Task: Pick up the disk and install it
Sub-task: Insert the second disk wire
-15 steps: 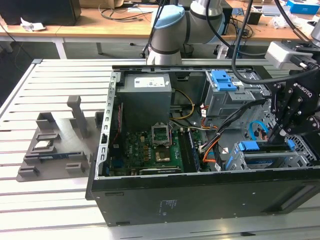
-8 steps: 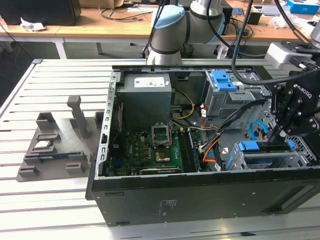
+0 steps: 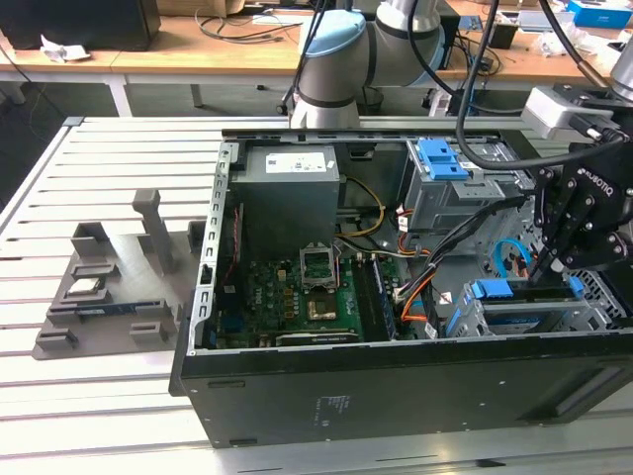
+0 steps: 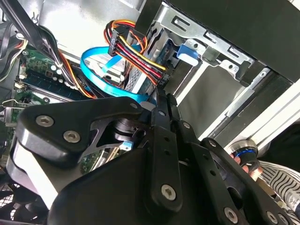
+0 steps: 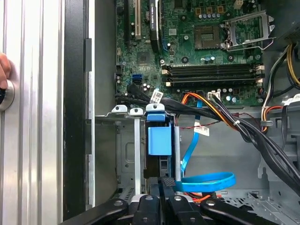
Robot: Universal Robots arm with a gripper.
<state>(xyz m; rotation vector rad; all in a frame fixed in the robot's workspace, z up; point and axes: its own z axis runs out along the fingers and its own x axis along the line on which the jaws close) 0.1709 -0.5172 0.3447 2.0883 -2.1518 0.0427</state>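
Observation:
The disk [image 3: 499,290] sits edge-up in the drive cage at the open computer case's front corner, on the exterior view's right, with its blue carrier frame showing. In the first wrist view the disk [image 5: 159,140] stands in a slot of the metal cage, blue tab facing the camera. My gripper [image 3: 542,265] hangs straight over that cage. Its fingers are shut together, with the gripper [image 5: 167,182] tips at the near end of the blue carrier. In the second wrist view the gripper [image 4: 161,96] points down among the cables beside the cage.
A blue flat cable [image 5: 206,180] and orange-black cable bundles [image 5: 243,131] run close by the cage. The motherboard [image 3: 307,297], grey power-supply box [image 3: 292,198] and another bay with a blue latch [image 3: 442,158] fill the case. A grey fixture [image 3: 109,287] lies outside. A person's hand [image 5: 3,70] rests on the table.

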